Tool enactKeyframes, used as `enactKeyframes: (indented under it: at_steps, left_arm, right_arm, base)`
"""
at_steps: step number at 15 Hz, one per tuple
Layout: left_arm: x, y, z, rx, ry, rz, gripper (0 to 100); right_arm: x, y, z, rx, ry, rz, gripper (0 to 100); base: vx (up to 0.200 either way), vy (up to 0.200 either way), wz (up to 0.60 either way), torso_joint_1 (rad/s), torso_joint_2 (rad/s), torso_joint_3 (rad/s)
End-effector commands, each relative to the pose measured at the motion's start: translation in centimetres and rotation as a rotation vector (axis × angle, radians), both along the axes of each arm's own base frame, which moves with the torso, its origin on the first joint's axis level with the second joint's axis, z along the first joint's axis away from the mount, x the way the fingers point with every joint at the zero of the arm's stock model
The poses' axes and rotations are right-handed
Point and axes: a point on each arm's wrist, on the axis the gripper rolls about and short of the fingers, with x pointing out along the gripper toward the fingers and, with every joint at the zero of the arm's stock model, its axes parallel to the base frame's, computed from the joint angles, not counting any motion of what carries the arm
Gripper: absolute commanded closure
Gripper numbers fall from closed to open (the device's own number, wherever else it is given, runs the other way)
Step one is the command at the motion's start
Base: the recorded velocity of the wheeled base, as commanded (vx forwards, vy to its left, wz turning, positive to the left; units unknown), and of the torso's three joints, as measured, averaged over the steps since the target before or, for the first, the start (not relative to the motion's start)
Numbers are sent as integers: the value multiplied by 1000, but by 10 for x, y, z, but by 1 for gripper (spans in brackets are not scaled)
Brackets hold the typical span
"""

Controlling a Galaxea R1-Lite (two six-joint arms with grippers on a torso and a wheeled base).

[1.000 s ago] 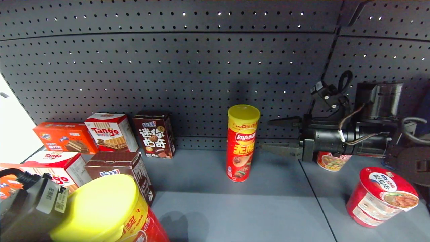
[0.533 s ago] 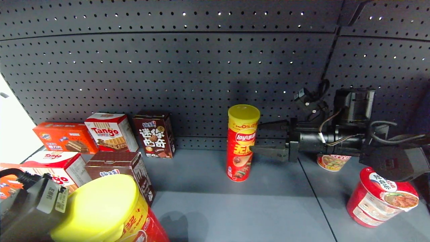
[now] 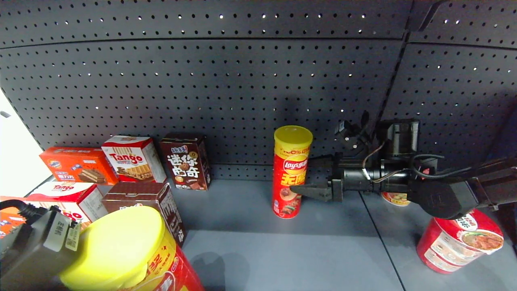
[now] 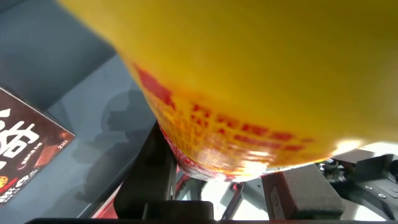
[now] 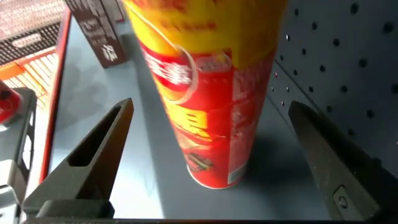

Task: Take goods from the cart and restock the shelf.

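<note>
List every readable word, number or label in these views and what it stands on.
No text quoted; print only located.
Far chip can: large logo and characters, clear.
Near chip can: characters partly hidden.
Red-white wafer box: large logo, clear.
Orange wafer box: too small.
Brown cookie box: large white characters, clear.
Noodle cup: too small.

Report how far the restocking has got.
Done: snack boxes, noodle cups and one chip can stand on the shelf. In hand: the left end effector holds a second chip can; the open right end effector straddles the standing one. Left: shelving the held can.
</note>
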Motion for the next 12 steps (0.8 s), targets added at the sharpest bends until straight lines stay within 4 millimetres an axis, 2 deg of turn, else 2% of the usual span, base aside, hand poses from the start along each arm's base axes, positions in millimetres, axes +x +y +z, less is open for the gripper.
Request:
enactKeyframes:
  at_steps: [1,4,12]
  left_arm:
    - [1,1,-1,1,1,11,100]
    - [-1,2,0,-2,-3,13,100]
    - [-3,5,0,-10,-2,26,100]
  right_arm:
    - [8,5,-10,-10,17,4,0]
    - [15,13,-19,-18,29,16,0]
    - [23,19,-39,-34,64,19,0]
  base:
    - [0,0,0,0,0,0]
    - [0,0,0,0,0,0]
    - [0,0,0,0,0,0]
